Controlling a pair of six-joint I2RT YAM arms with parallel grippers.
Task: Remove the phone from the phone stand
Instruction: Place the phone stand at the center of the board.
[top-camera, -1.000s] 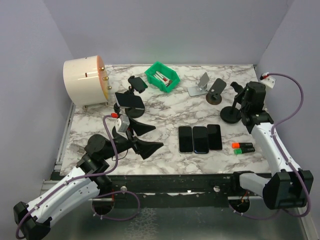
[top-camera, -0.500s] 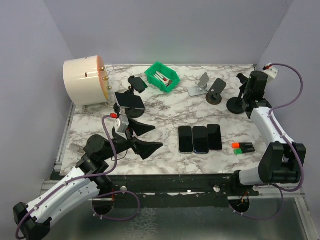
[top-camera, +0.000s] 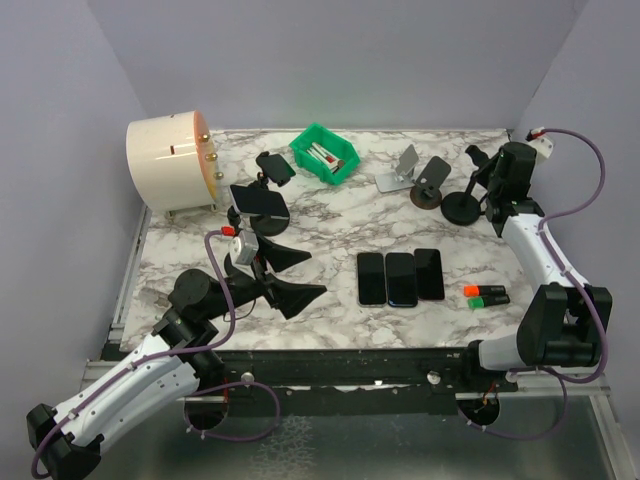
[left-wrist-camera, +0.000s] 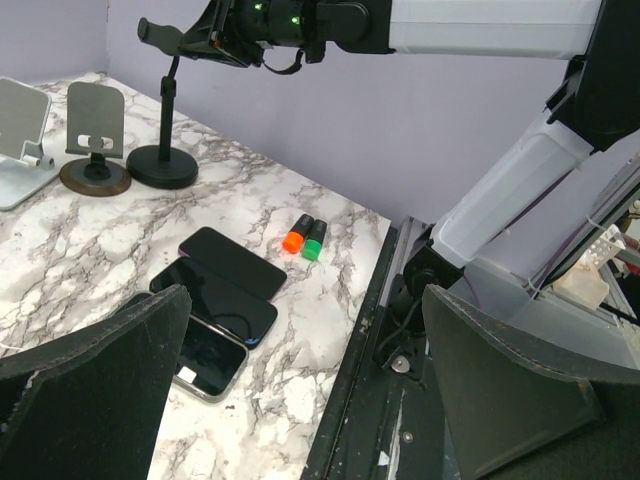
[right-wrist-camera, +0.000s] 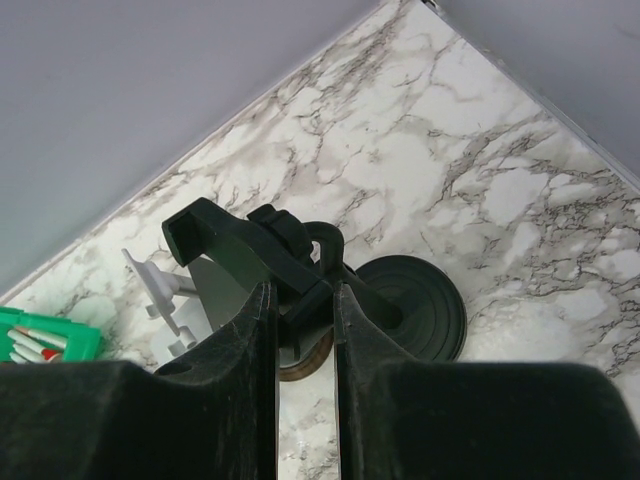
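Two wide-spread fingers mark the left gripper (top-camera: 295, 278), released and holding nothing, high over the middle left of the table (top-camera: 330, 225). Just behind it a dark phone (top-camera: 258, 198) sits tilted on its stand (top-camera: 268, 222). At the middle, three loose phones (top-camera: 400, 277) lie flat side by side. Far right, the right gripper (top-camera: 487, 180) is clenched on the neck of a black pole stand (top-camera: 462, 208); whether its round base touches the marble I cannot tell.
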